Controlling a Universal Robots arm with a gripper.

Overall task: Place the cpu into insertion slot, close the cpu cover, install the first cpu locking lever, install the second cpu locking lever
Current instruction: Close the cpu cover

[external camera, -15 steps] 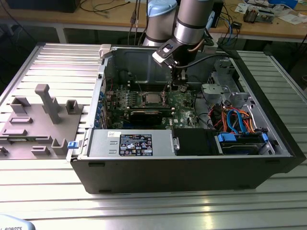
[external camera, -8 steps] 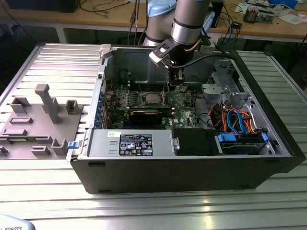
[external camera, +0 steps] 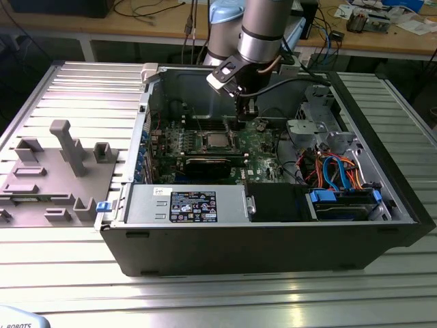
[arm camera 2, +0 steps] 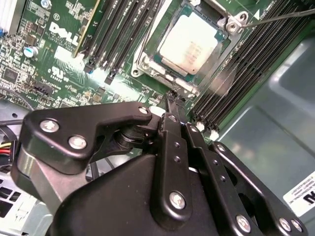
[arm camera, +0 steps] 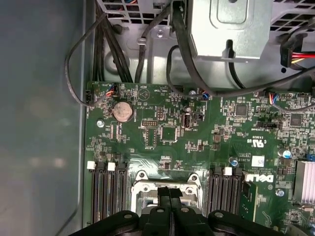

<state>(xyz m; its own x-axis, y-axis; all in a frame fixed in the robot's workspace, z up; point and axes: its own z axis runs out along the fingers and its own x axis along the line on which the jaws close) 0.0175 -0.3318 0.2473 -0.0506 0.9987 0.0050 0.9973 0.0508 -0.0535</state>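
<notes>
The cpu (arm camera 2: 189, 42), a square chip with a silvery top, lies in the insertion slot (arm camera: 147, 179) on the green motherboard (external camera: 259, 147); the exterior view shows the cpu (external camera: 217, 140) mid-board. The silvery cpu cover (arm camera 2: 143, 63) still stands raised, not closed over the chip. A thin locking lever (arm camera 2: 280, 17) sticks out from one socket corner. My gripper (arm camera 2: 171, 98) is shut, its black fingers pressed together with nothing between them, just above the socket's edge. In the first wrist view the gripper (arm camera: 165, 192) hides the socket's middle, and it hangs inside the open case (external camera: 246, 117).
Dark memory slots (arm camera 2: 123, 29) flank the socket on both sides (arm camera: 106, 196). A grey drive cage (external camera: 314, 123) with blue and orange cables (external camera: 334, 167) fills the exterior view's right. The power supply (external camera: 184, 205) lies along the case front. A grey fixture plate (external camera: 61, 171) sits outside, left.
</notes>
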